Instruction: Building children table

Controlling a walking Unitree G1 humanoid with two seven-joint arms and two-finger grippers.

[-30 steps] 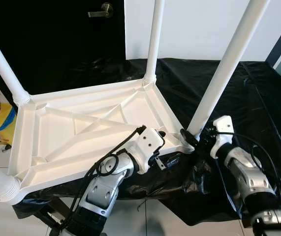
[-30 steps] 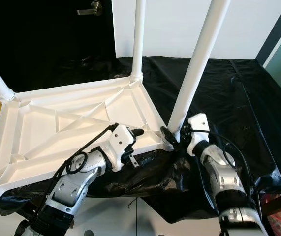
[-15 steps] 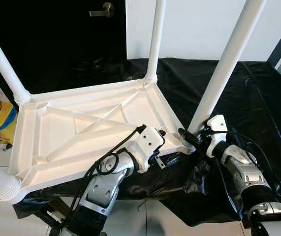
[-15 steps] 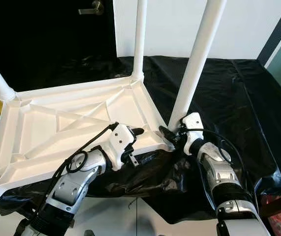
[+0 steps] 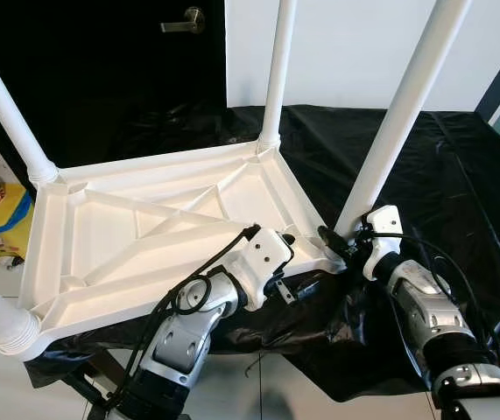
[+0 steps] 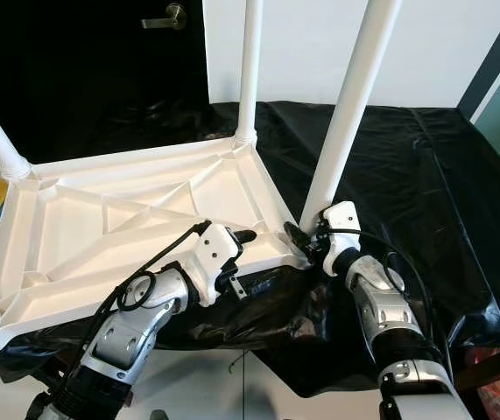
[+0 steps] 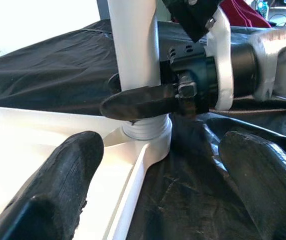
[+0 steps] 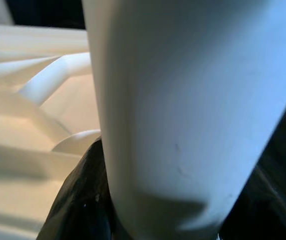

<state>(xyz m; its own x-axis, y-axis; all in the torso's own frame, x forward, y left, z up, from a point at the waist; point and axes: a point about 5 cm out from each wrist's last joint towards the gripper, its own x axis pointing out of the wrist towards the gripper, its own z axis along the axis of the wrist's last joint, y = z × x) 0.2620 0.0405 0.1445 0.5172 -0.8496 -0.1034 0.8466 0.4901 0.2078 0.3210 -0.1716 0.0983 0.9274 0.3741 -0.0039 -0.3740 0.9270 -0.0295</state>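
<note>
Right gripper (image 6: 306,238) jaws clamp the table leg (image 6: 348,114) — left gripper (image 5: 286,241) jaws spread open beside it.

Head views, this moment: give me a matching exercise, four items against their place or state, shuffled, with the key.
Items:
1. right gripper
2. left gripper
3. black sheet
4. door handle

Places or states:
A. covers the work surface under the upturned table top
B. open, at the table top's near edge
C. on the dark door behind
D. shut on the near right table leg at its base

Pairs: 1-D, 2-B, 3-A, 4-C
</note>
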